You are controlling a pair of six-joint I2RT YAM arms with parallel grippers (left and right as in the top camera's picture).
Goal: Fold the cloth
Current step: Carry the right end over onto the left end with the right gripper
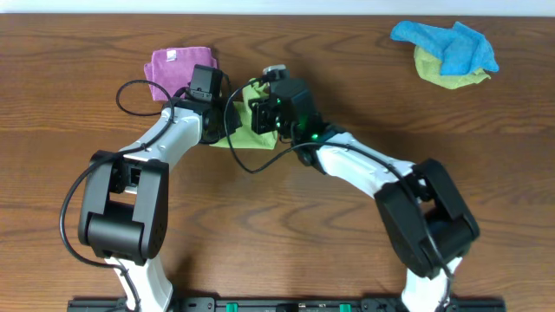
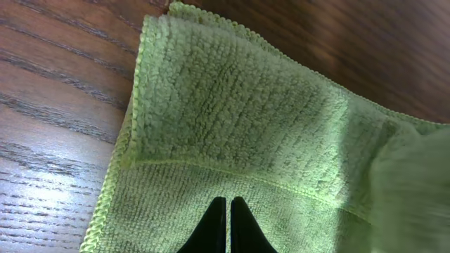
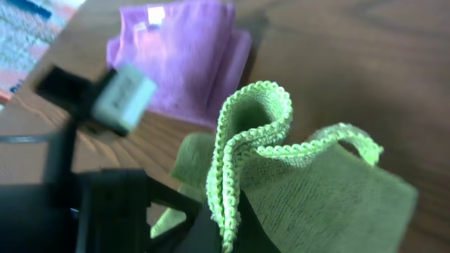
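Mid-fold, the right gripper (image 3: pixel 218 233) pinches 1 raised edge of the cloth (image 2: pixel 232 119) at the centre of the table (image 1: pixel 286 230) while the closed left gripper (image 2: pixel 225 225) sits over it; next, I think, that edge must be carried across evenly.

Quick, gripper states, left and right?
Left gripper: shut, tips on the green cloth; pinch cannot be told.
Right gripper: shut on the green cloth, holding its edge up.

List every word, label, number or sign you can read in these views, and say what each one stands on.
No text can be read in any view.
The white tag on the purple cloth: blurred, unreadable.
The pale block in the right wrist view: faint marks, too blurred to read.
The green cloth: no lettering visible.
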